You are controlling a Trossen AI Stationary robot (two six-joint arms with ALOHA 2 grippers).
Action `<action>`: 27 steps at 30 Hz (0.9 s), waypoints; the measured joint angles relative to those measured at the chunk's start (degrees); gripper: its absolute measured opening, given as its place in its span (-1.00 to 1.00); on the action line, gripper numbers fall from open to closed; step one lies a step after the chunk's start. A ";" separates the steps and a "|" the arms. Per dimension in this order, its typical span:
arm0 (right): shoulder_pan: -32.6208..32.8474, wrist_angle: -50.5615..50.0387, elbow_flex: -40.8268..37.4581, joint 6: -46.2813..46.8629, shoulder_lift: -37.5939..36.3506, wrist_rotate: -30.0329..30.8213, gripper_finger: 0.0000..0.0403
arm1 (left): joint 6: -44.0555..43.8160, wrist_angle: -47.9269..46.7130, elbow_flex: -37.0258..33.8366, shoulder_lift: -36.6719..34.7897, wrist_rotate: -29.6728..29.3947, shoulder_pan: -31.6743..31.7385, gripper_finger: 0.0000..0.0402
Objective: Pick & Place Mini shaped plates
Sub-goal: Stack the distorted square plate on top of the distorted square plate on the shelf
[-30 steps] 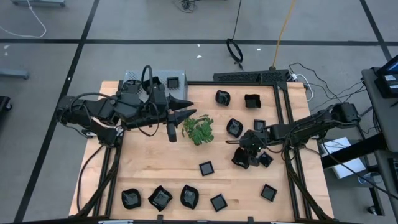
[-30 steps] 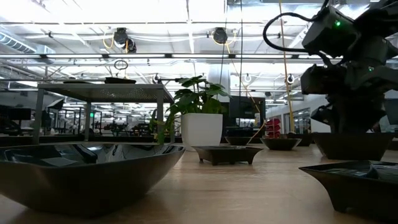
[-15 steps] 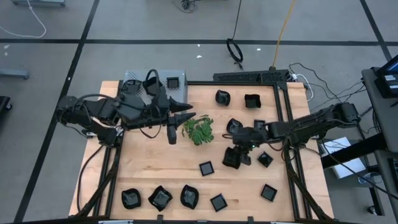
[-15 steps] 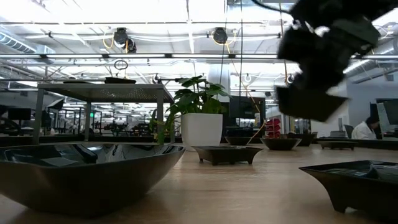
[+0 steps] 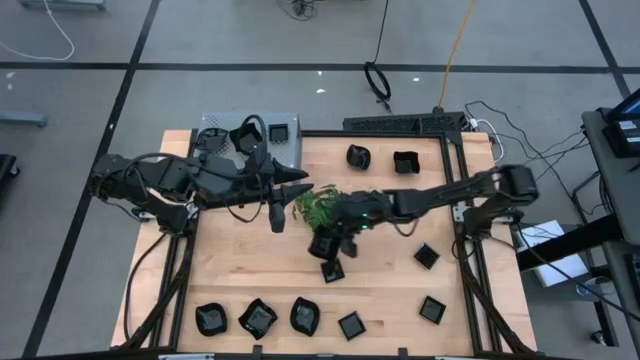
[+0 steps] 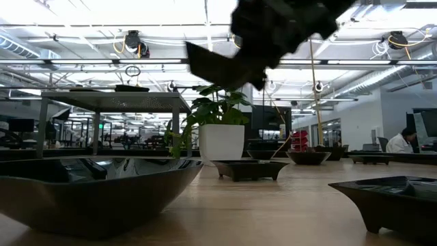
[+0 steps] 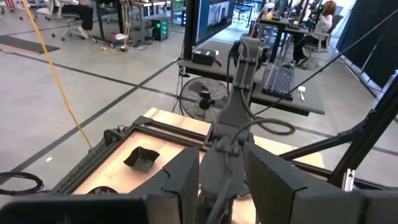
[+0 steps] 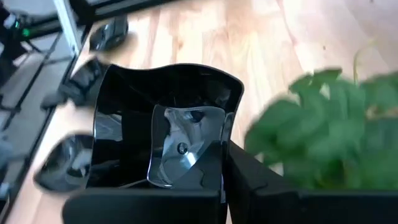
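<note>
- High view: left gripper (image 5: pixel 290 182) waits near mid-table, fingers partly apart, empty, just left of the sprig (image 5: pixel 318 205).
- Right gripper (image 5: pixel 330 243), clamped on a plate (image 5: pixel 322 245), has swung left from the right side to mid-table; transfer under way.

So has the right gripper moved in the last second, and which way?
Yes. In the high view the right gripper, shut on a plate, has swung leftward from the table's right side to beside the plant sprig.
</note>
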 joint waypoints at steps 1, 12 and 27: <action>0.00 0.05 2.01 1.00 1.78 0.04 -1.00 | 0.04 -0.02 0.00 0.00 0.00 0.00 -0.37; 1.24 3.88 9.31 16.22 14.36 -0.01 -1.00 | 0.36 -1.24 0.00 0.00 0.00 0.00 -0.37; 3.91 10.53 9.26 20.72 19.17 0.19 -1.00 | 5.33 -1.20 0.00 -0.04 0.00 0.00 -0.37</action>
